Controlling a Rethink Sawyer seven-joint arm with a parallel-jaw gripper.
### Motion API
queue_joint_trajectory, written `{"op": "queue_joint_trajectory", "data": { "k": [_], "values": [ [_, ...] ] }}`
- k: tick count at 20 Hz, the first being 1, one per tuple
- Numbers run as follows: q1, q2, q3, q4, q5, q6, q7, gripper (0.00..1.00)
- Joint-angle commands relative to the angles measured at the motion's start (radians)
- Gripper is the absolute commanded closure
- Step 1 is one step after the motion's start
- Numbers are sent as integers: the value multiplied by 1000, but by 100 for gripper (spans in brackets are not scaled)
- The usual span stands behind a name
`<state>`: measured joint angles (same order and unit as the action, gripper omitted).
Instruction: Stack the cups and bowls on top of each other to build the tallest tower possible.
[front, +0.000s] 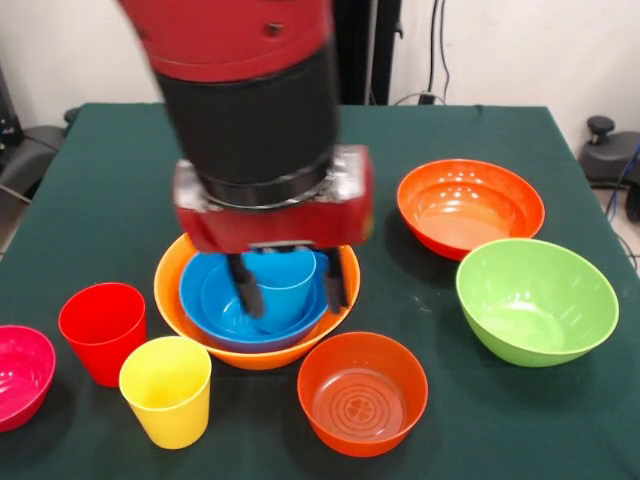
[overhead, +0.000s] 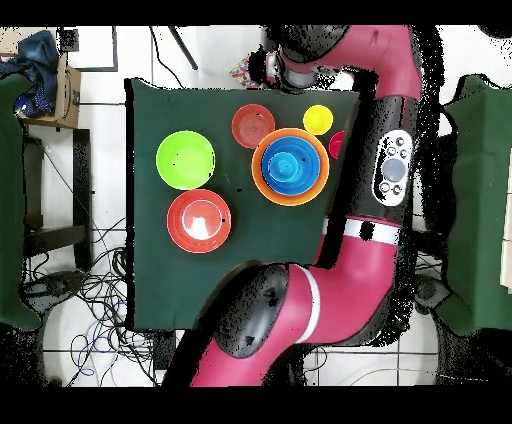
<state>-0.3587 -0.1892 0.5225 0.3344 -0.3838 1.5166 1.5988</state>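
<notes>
The gripper hangs off to the front camera's side of the tower, its fingers spread apart and, only in the front view, lined up either side of the upright light blue cup nested inside the tower's blue bowl.

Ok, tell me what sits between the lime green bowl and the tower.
In the overhead view, a red-orange bowl lies between the lime green bowl and the tower, close beside the tower's pale orange rim; otherwise only green tablecloth.

Bright, even room light from above — the bowls carry soft white glare, clearest on the green bowl and the near orange bowl. Short, soft shadows lie on the desk. The arm looks slightly blurred — the cups stay sharp.
</notes>
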Motion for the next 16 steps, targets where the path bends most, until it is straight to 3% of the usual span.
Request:
{"op": "queue_joint_trajectory", "data": {
  "k": [1, 10, 16],
  "values": [
    [72, 57, 115, -72, -113, 22, 134, 0],
    [110, 99, 277, -131, -292, 13, 165, 0],
    [122, 118, 347, -116, -351, -12, 123, 0]
  ]
}}
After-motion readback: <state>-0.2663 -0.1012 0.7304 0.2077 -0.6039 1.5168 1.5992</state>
